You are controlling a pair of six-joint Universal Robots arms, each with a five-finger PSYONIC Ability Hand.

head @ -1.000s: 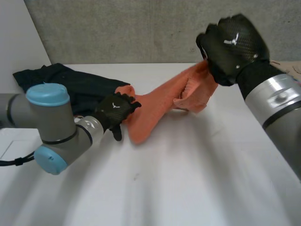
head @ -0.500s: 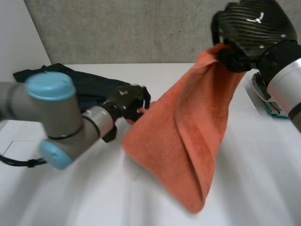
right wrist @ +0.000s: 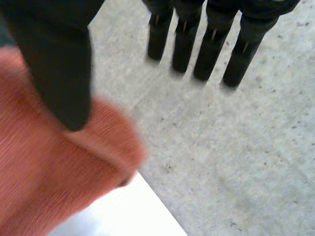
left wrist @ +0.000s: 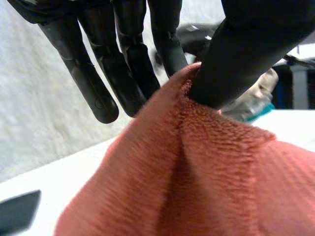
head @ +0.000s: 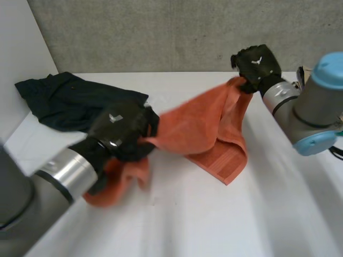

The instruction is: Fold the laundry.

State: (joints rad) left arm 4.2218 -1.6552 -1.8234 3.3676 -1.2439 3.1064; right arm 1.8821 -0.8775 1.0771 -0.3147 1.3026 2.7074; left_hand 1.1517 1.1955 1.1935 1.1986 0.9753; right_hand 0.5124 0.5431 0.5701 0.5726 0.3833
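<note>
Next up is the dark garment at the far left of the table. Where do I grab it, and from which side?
Take the dark garment by its edge facing the table's middle, coming from the open side of the white table. It lies crumpled and low, with a white wall close along its other side, so that edge looks easiest to reach.

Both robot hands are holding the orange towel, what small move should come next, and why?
Probably draw the left robot hand and right robot hand a little further apart. Each pinches the orange towel, but it sags bunched between them, partly lying on the white table, so tension should spread it flat.
</note>
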